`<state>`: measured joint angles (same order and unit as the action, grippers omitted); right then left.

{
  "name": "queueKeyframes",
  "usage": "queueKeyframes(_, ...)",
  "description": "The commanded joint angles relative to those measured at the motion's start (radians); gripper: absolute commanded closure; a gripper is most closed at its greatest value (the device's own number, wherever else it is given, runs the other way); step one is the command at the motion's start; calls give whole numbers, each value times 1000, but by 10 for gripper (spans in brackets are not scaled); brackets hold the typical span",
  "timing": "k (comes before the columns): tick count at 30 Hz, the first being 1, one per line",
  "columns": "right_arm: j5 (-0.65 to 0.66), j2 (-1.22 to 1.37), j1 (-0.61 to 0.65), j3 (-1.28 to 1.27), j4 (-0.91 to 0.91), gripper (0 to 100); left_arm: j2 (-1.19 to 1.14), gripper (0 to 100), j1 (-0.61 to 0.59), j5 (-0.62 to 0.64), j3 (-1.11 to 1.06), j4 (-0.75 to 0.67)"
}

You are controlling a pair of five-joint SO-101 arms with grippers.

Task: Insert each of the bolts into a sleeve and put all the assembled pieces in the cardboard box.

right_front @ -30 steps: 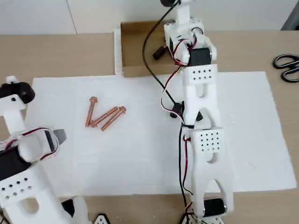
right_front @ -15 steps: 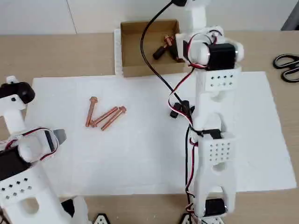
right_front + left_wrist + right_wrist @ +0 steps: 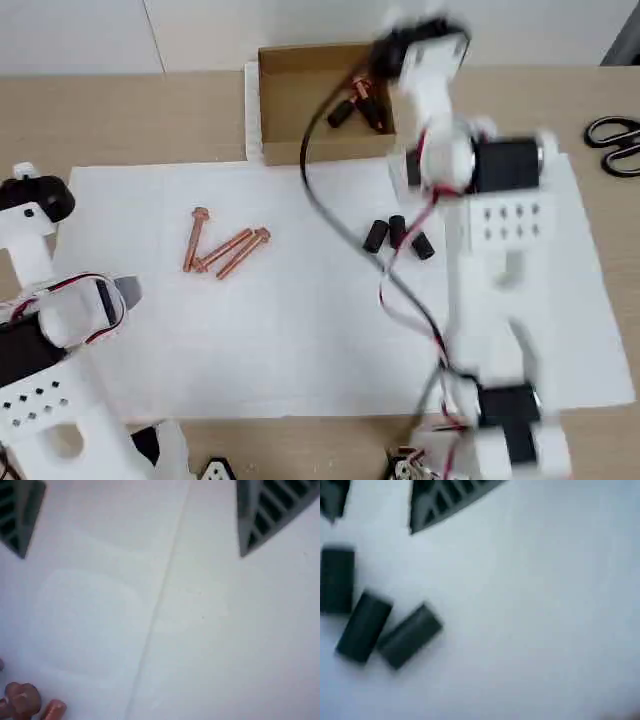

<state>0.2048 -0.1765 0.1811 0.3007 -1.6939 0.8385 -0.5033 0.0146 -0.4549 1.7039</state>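
Three copper bolts (image 3: 225, 247) lie close together on the left part of the white foam sheet (image 3: 300, 340). Three black sleeves (image 3: 396, 237) lie side by side near its middle and are seen again as sleeves (image 3: 370, 622) from the right wrist. The cardboard box (image 3: 290, 95) stands at the table's far edge, with assembled bolt-and-sleeve pieces (image 3: 357, 100) in its right part. My right arm (image 3: 500, 215) is blurred between box and sleeves. The right gripper (image 3: 375, 500) is open and empty above the sheet beside the sleeves. My left gripper (image 3: 145, 515) is wide open over bare foam, bolt heads (image 3: 22, 700) at its view's edge.
Black scissors (image 3: 615, 145) lie on the wooden table at the far right. The left arm (image 3: 60, 320) stands at the near left corner. A cable (image 3: 320, 160) from the right arm trails over the box's front wall and the sheet.
The right arm has swung away from the box toward the right and nearer side, uncovering the three sleeves and the pieces in the box. The left arm has stayed still.
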Motion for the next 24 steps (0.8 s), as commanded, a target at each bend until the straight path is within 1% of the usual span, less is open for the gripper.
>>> queueKeyframes(1,43,-300,-13,-376,16,913,-3,742,2,-5,4,-23)
queueKeyframes(4,43,-476,-15,-557,91,913,-3,742,2,-5,4,-23)
queueKeyframes(8,37,-642,-30,-789,320,913,-3,742,2,-5,4,-23)
queueKeyframes(11,43,-694,-59,-953,484,913,-3,742,2,-5,4,-23)
queueKeyframes(14,46,-691,-102,-1042,582,915,-3,742,2,-5,4,-23)
queueKeyframes(17,84,-634,-108,-1053,621,916,-3,742,2,-5,4,-23)
queueKeyframes(20,87,-512,-114,-1007,619,916,-3,742,2,-5,4,-23)
queueKeyframes(24,89,-306,-114,-856,573,913,-5,742,2,-5,4,-23)
